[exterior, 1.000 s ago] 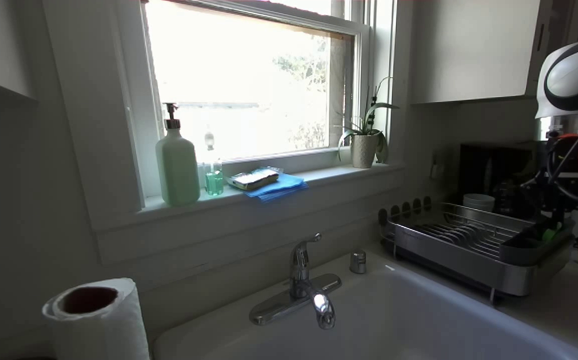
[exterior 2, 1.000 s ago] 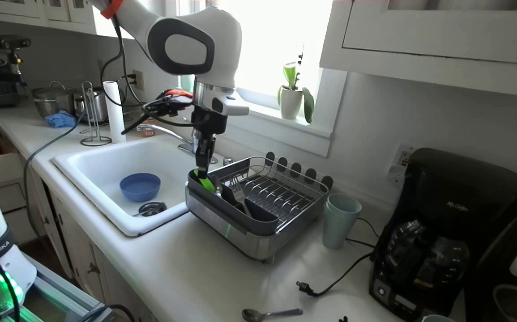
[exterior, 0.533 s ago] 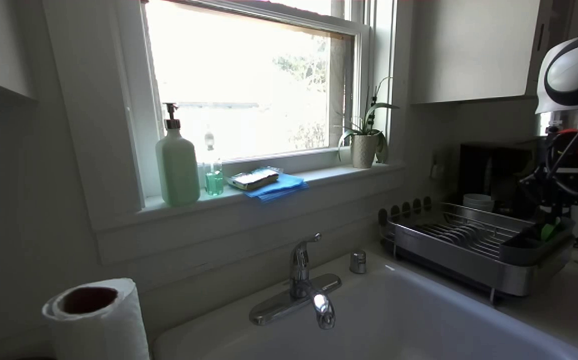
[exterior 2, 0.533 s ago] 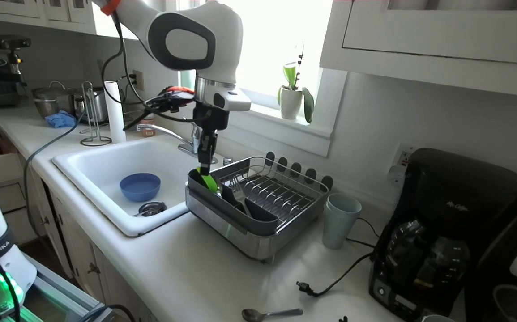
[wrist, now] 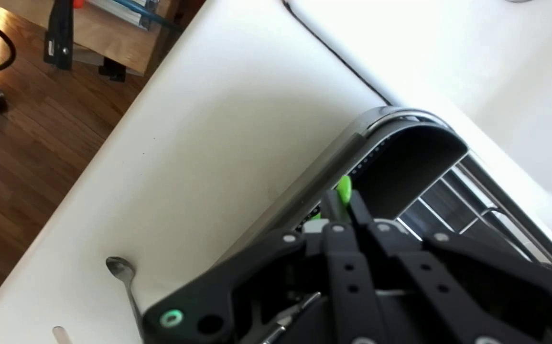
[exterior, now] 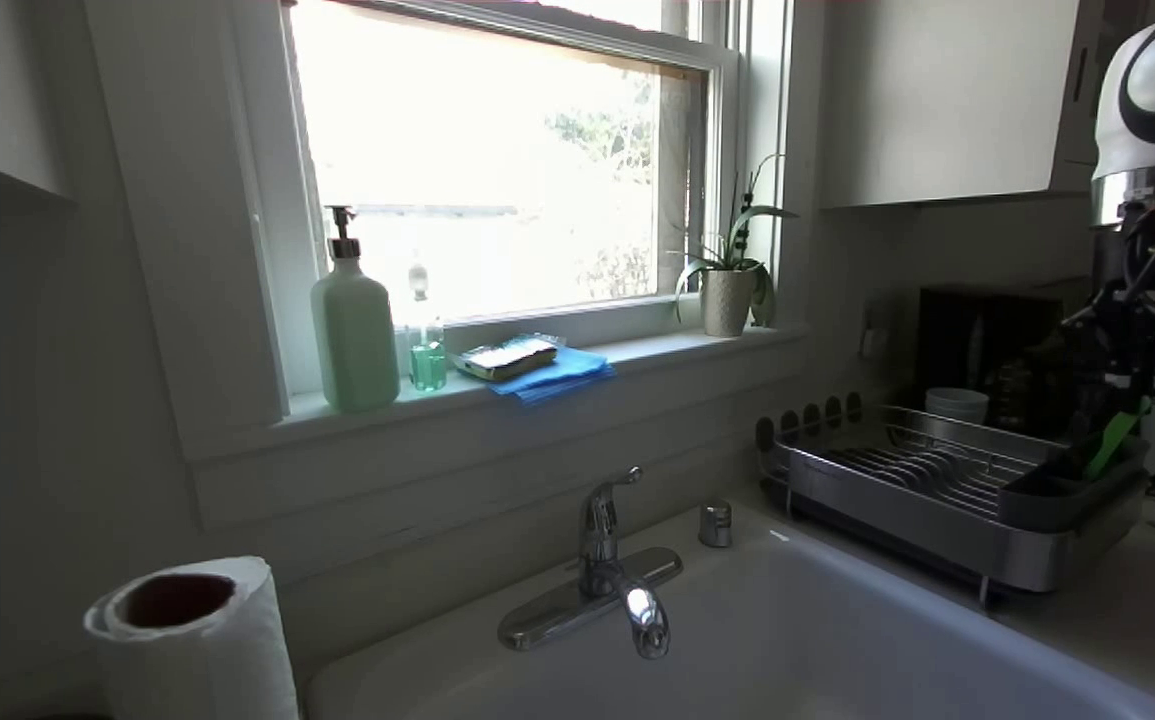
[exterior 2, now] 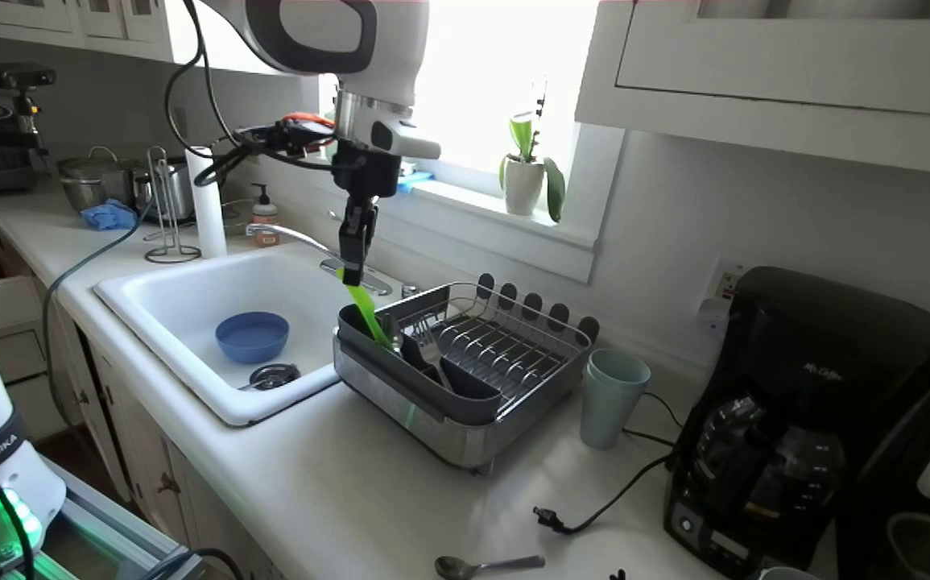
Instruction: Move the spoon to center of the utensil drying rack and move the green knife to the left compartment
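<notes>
Current step, by judgement: transfer of the green knife [exterior 2: 366, 309]. Your tool [wrist: 347, 204] is closed, gripping the knife's upper end. The knife leans, its lower end inside the dark caddy [exterior 2: 473, 408] of the utensil drying rack [exterior 2: 388, 401]; you cannot tell which compartment from these views. Next, raise the tool until the lower end clears the caddy, align over the left compartment, lower, then release. A spoon [exterior 2: 493, 566] lies on the bench [exterior 2: 336, 475], outside the rack; if it is the specified one, its step is outstanding.
</notes>
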`<state>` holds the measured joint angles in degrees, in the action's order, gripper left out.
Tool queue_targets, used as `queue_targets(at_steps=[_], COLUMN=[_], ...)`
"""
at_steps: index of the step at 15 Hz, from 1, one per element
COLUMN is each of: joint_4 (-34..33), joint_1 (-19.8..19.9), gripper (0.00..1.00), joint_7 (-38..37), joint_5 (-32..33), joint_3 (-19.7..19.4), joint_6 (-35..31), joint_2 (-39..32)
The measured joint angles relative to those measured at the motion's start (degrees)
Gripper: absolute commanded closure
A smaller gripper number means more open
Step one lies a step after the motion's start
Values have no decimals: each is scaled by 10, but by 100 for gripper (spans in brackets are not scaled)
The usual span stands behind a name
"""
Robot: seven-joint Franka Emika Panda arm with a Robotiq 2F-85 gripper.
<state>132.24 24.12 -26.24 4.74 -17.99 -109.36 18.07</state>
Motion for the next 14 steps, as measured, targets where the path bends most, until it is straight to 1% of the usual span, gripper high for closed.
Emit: queue_targets(at_steps=[4, 7, 10, 14], joint_4=[-16, -28, -35, -36], joint_1=[0, 0, -1, -12], gripper=[99, 99, 99, 99], joint_7=[0, 0, 0, 0], joint_5=[1, 2, 2, -2], joint_3=[9, 18, 29, 44], joint_6=[59, 91, 110, 115], joint_2=[34, 56, 73, 77])
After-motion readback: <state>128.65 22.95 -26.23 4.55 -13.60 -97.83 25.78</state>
